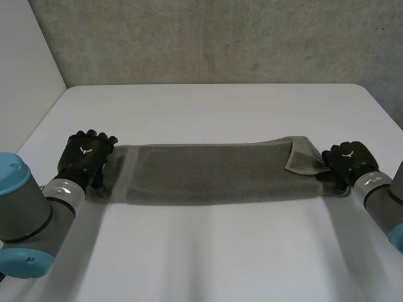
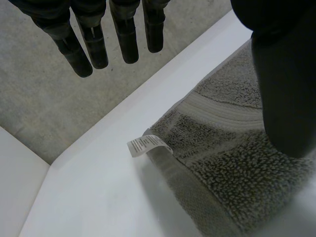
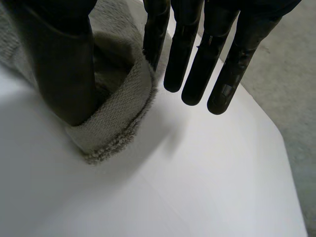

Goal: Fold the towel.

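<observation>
A grey towel [image 1: 201, 173] lies as a long folded strip across the white table [image 1: 208, 251]. My left hand [image 1: 85, 157] hovers over its left end with straight fingers [image 2: 94, 44] beyond the edge and the thumb above the cloth [image 2: 227, 163], holding nothing. A white label [image 2: 143, 144] sticks out of that corner. My right hand [image 1: 349, 160] is at the right end, where a corner flap [image 1: 305, 157] lies turned over. There the towel's edge [image 3: 123, 113] stands raised, pinched between the thumb [image 3: 64, 69] and the nearest finger, while the other fingers [image 3: 197, 64] stay straight past the edge.
A concrete wall [image 1: 208, 38] rises behind the table's far edge. Bare tabletop stretches in front of and behind the towel. A white wall stands along the table's left side.
</observation>
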`<act>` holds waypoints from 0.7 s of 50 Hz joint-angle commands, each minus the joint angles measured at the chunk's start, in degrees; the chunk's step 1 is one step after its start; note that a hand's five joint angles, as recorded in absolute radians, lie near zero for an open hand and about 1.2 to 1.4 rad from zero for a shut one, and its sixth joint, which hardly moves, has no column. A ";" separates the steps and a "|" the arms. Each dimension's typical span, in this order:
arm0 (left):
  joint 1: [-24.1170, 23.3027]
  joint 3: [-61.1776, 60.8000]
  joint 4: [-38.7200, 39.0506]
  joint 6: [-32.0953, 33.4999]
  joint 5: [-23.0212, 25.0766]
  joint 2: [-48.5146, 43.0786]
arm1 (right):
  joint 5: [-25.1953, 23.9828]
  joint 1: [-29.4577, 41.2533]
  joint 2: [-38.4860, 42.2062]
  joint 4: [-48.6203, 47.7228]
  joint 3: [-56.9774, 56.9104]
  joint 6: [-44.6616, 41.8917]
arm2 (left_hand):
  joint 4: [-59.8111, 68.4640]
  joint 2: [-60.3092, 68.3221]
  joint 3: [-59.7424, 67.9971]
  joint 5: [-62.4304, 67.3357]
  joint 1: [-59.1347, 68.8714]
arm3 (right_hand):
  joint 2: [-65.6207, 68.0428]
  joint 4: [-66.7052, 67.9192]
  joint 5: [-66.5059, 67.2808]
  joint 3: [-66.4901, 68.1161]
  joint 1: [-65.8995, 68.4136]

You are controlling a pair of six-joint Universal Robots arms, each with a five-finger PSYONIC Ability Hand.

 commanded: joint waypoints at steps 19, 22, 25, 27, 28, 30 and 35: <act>0.16 0.09 1.18 0.09 0.09 -0.98 | 1.69 -7.56 3.09 0.44 -6.97 12.27 | -5.75 -5.46 -4.65 -13.25 -5.51 | -16.26 -16.25 -15.80 -16.23 -16.14; 0.24 0.09 1.18 0.00 0.09 -1.07 | 1.69 -8.09 4.14 0.70 -8.02 13.42 | -5.75 -5.46 -4.65 -13.25 -5.51 | -16.10 -16.08 -15.63 -16.06 -15.97; 0.16 0.09 1.18 0.09 0.09 -1.16 | 1.69 -8.09 4.59 0.96 -8.29 13.60 | -5.75 -5.46 -4.65 -13.25 -5.51 | -16.10 -16.08 -15.63 -16.06 -15.97; 0.24 0.09 1.18 0.09 0.09 -1.25 | 1.60 -7.92 4.77 2.19 -8.29 13.42 | -5.75 -5.46 -4.65 -13.25 -5.51 | -15.76 -15.75 -15.30 -15.73 -15.63; 0.24 0.09 1.18 0.09 0.09 -1.25 | 1.60 -7.92 4.77 2.19 -8.29 13.42 | -5.75 -5.46 -4.65 -13.25 -5.51 | -15.76 -15.75 -15.30 -15.73 -15.63; 0.24 0.09 1.18 0.09 0.09 -1.25 | 0.29 -7.74 4.50 3.85 -7.76 13.42 | -5.75 -5.46 -4.65 -13.25 -5.51 | -15.76 -15.75 -15.30 -15.73 -15.63; 0.24 0.09 1.18 0.09 0.09 -1.42 | -4.54 -7.56 3.80 6.23 -6.89 13.86 | -5.75 -5.46 -4.65 -13.25 -5.51 | -15.76 -15.75 -15.30 -15.73 -15.63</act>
